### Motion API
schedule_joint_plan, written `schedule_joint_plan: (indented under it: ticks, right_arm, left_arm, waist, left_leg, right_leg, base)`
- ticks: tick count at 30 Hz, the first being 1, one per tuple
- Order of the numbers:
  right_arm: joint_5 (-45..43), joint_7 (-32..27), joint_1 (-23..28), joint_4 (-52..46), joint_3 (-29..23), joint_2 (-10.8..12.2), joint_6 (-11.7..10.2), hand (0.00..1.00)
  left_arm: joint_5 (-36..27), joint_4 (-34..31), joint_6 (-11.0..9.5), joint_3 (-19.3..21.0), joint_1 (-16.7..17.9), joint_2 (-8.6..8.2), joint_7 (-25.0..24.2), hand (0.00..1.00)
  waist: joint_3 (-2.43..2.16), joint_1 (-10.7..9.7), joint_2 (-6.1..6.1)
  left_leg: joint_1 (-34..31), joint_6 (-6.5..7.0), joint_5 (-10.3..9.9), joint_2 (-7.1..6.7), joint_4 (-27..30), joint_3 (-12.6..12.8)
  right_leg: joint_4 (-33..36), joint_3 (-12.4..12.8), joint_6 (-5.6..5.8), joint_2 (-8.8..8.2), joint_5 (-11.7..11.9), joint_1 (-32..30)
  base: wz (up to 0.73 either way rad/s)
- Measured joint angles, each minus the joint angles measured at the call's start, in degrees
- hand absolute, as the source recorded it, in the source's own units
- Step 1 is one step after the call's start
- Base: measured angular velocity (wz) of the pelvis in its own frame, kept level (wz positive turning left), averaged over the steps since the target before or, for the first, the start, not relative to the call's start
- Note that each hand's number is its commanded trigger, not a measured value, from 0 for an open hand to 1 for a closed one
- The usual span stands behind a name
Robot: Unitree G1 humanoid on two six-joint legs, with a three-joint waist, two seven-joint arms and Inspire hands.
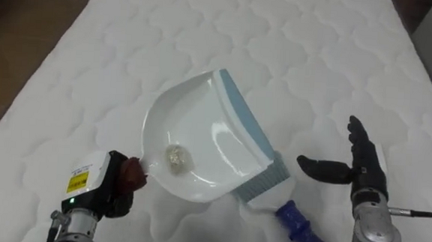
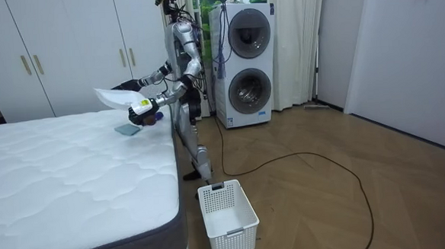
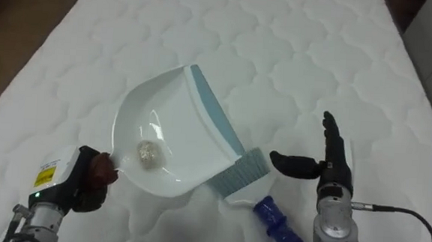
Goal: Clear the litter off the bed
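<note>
A white dustpan (image 1: 200, 135) with a pale blue lip is tilted just above the white mattress (image 1: 296, 43). My left hand (image 1: 122, 179) is shut on its handle at the lower left. A small crumpled scrap (image 1: 176, 157) lies inside the pan near the handle end. A brush (image 1: 268, 183) with pale bristles and a blue handle lies on the mattress below the pan. My right hand (image 1: 362, 166) hovers open just right of the brush, thumb pointing toward it, holding nothing. In the room view I stand at the bed's side with the dustpan (image 2: 110, 96) raised.
Wooden floor (image 1: 19, 26) runs along the mattress's left edge. A white laundry basket (image 2: 227, 208) stands on the floor by the bed's corner. Stacked washing machines (image 2: 246, 62) stand behind me and white wardrobes (image 2: 66, 49) beyond the bed.
</note>
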Motion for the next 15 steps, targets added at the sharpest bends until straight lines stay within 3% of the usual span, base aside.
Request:
schedule_joint_plan:
  ticks: [3, 6, 8, 10, 12, 15]
  right_arm:
    - [-0.14, 0.02, -0.14, 0.22, 0.33, 0.06, -0.27, 0.0]
    - [-0.22, -0.45, -0.13, 0.95, -0.42, -0.26, -0.83, 0.0]
    - [0.05, -0.98, 0.05, 1.53, -0.4, -0.26, -0.84, 0.0]
    - [1.03, -1.13, 0.05, 1.54, -0.16, -0.01, -0.83, 0.0]
    - [2.54, -0.34, 0.08, 1.58, -0.19, 0.06, -0.83, 0.0]
    - [2.93, 1.12, 0.11, 1.52, -0.18, -0.01, -0.83, 0.0]
  left_arm:
    - [-0.01, 3.42, 0.05, 0.0, -0.97, -1.02, 1.67, 1.0]
    - [-0.05, 4.89, 0.21, -0.02, -0.94, -1.79, 1.65, 1.0]
    - [-0.13, 4.86, 0.47, -0.02, -1.07, -1.95, 1.64, 1.0]
    - [-0.17, 4.85, 0.49, -0.05, -1.19, -2.26, 1.63, 1.0]
    - [-0.13, 4.88, 0.49, -0.04, -1.18, -2.24, 1.64, 1.0]
    - [-0.57, 4.93, 0.48, -0.05, -1.1, -2.24, 1.65, 1.0]
  waist:
    - [0.03, 0.59, -0.19]
    - [0.17, -0.05, -0.36]
    - [0.3, -0.93, -0.54]
    - [0.57, -2.05, -0.37]
    - [0.73, -2.15, -0.37]
    - [0.83, -1.84, -0.43]
  left_leg:
    - [-1.29, -0.05, 0.01, -0.24, 1.1, -2.84]
    - [-4.27, -0.08, -0.01, -1.01, 3.48, -5.39]
    - [-6.75, -0.08, 0.0, -0.67, 5.18, -1.55]
    - [-9.85, 0.05, 0.07, 1.34, 7.47, 6.34]
    - [-11.34, 0.33, 0.24, 1.8, 8.73, 8.39]
    - [-11.96, 0.61, 1.07, 0.97, 8.6, 6.52]
  right_leg:
    - [0.0, -1.83, 0.21, -0.26, -0.21, 0.64]
    - [0.0, -3.85, 0.61, -0.86, -0.98, 0.87]
    - [0.05, -6.29, 0.65, -1.51, -1.93, 1.13]
    - [0.09, -9.48, 0.65, -1.76, -2.6, 1.36]
    - [0.1, -10.77, 0.72, -1.97, -3.27, 1.69]
    - [0.16, -13.28, 1.21, -2.39, -3.75, 2.17]
  base:
    - [0.47]
    - [0.93]
    - [1.14]
    - [1.01]
    - [0.78]
    - [0.49]
